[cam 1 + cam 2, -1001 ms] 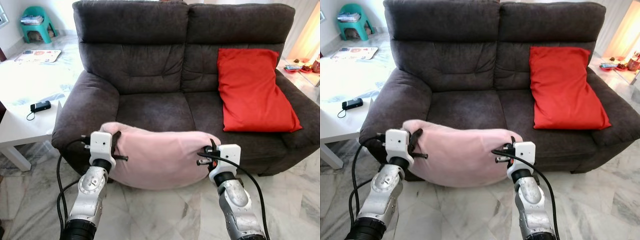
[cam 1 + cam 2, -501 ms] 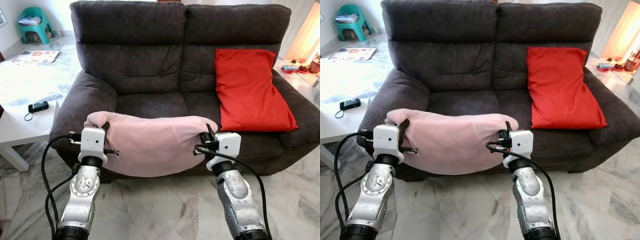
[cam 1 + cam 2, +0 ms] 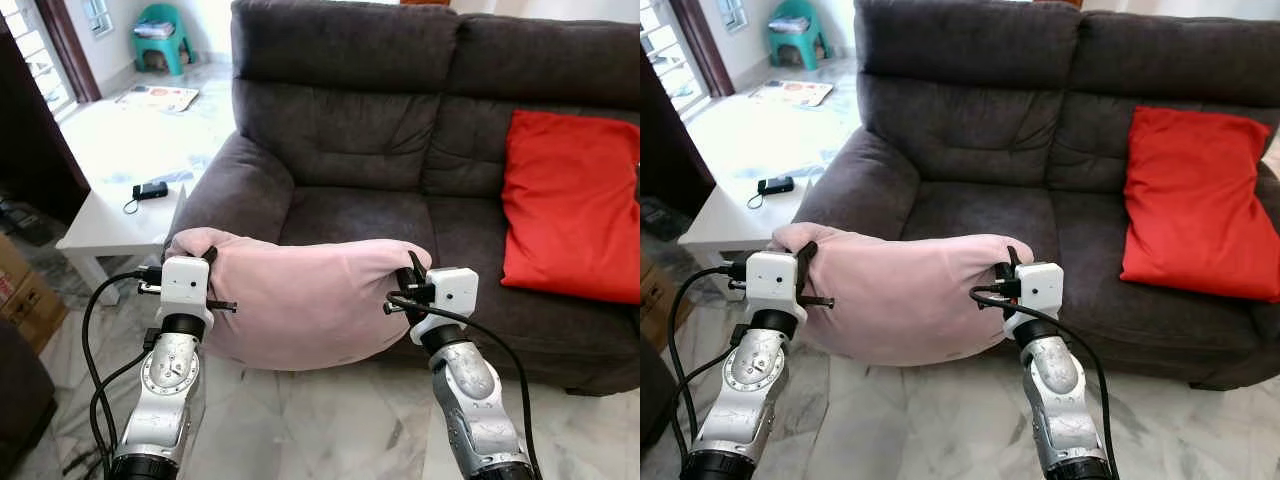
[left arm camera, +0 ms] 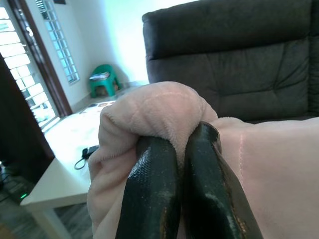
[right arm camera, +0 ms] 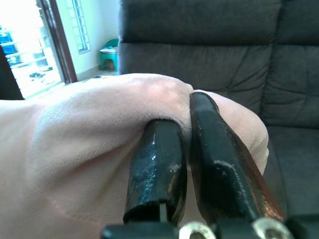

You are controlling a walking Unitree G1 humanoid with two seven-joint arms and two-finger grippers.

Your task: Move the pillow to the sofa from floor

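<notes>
A pale pink pillow (image 3: 300, 300) hangs in the air between my two arms, in front of the dark grey sofa (image 3: 340, 130) and level with its seat edge. My left gripper (image 3: 207, 258) is shut on the pillow's left corner, and the left wrist view shows its fingers (image 4: 154, 189) pinching a fold of pink fabric (image 4: 159, 109). My right gripper (image 3: 412, 272) is shut on the right corner, where the right wrist view has its fingers (image 5: 159, 164) clamped on the fabric (image 5: 89, 129). The pillow's middle sags below both grippers.
A red pillow (image 3: 575, 200) leans against the sofa's right backrest. A white low table (image 3: 110, 225) with a small black device (image 3: 152, 190) stands at the left. A green stool (image 3: 160, 30) is far back left. Marble floor (image 3: 320, 420) lies below.
The camera view has turned to the left, so the sofa and red pillow sit further right in the picture. Both grippers still hold the pink pillow at about the same height.
</notes>
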